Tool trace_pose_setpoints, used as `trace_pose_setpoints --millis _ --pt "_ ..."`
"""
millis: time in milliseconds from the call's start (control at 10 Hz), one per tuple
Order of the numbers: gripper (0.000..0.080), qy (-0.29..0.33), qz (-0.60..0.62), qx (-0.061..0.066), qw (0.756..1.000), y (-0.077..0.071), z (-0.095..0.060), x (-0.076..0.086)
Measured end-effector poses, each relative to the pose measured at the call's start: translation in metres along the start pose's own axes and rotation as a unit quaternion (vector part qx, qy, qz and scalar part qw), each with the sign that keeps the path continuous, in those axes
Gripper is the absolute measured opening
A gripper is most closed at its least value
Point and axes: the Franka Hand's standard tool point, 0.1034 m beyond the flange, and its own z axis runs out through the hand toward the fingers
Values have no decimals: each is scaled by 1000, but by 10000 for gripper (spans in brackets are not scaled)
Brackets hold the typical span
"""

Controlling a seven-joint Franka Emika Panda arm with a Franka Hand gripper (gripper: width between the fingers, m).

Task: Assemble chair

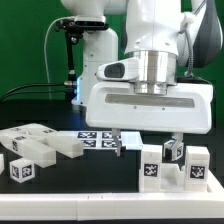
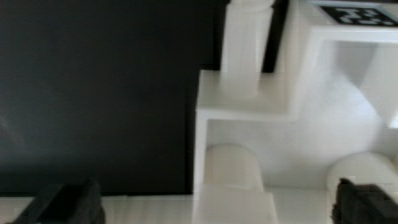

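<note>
Hand (image 1: 146,148) hangs low over the matte black table (image 1: 90,190), its two dark fingers (image 1: 119,144) spread wide and gripping nothing. Beneath it, near the table's front edge on the exterior view's right, stands a stepped white chair block (image 1: 197,168) with square tags on its faces. In the wrist view this block lies between the fingers, one finger over bare table; whether the other touches it I cannot tell. A pile of chair pieces (image 1: 35,150) sits toward the front corner on the exterior view's left, well apart from the block. The marker board (image 1: 92,138) lies flat mid-table, just behind the hand. A green backdrop (image 1: 25,50) closes the room, with a small blue light (image 1: 78,96) glowing before it.
</note>
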Motion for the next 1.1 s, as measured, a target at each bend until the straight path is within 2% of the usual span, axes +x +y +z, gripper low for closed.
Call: trace_pose_setpoints --millis 100,200,300,500,700,1000,1100 --pt "649 1 1 -1 1000 2 2 1" --pt "649 1 14 -3 1000 5 10 6" --pt "649 3 18 -5 1000 0 20 11" --pt "649 15 10 -11 1000 -4 36 8" --pt "649 15 7 -15 1000 -5 44 1" --pt "649 14 10 -16 1000 -4 45 -1" --pt "548 14 10 -16 1000 -3 45 -1"
